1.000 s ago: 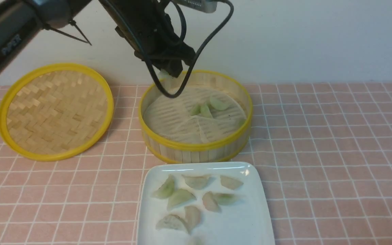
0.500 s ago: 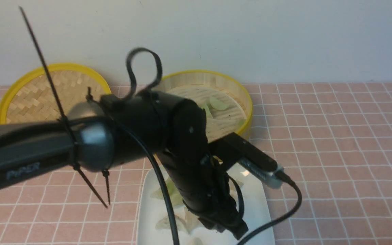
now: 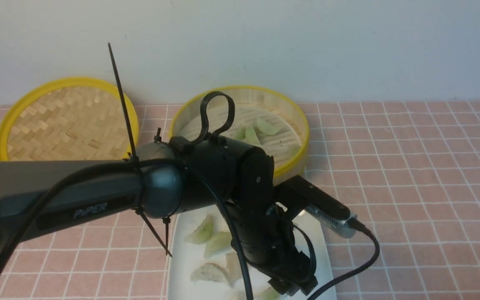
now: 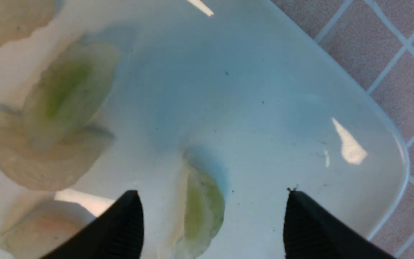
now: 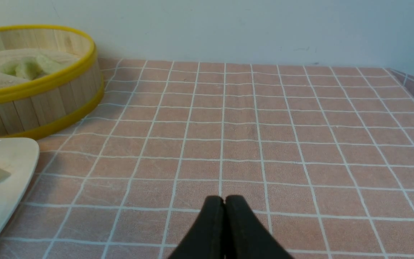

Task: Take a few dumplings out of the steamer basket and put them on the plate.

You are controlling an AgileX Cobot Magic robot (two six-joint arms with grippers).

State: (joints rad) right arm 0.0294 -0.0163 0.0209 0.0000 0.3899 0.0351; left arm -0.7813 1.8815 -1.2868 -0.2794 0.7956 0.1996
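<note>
My left gripper hangs low over the near part of the white square plate, jaws open wide. A pale green dumpling lies on the plate between the open jaws, touching neither; it also shows in the front view. Several more dumplings lie on the plate, some hidden by the arm. The steamer basket stands behind the plate with a few dumplings on its liner. My right gripper is shut and empty above the tablecloth; it does not show in the front view.
The flat woven lid with a yellow rim lies at the back left. The pink tiled tablecloth stretches to the right. The wall rises just behind the basket. In the right wrist view the basket and a plate corner show.
My left arm has swung from above the basket down to the near part of the plate. A dumpling now lies on the plate under the open jaws.
</note>
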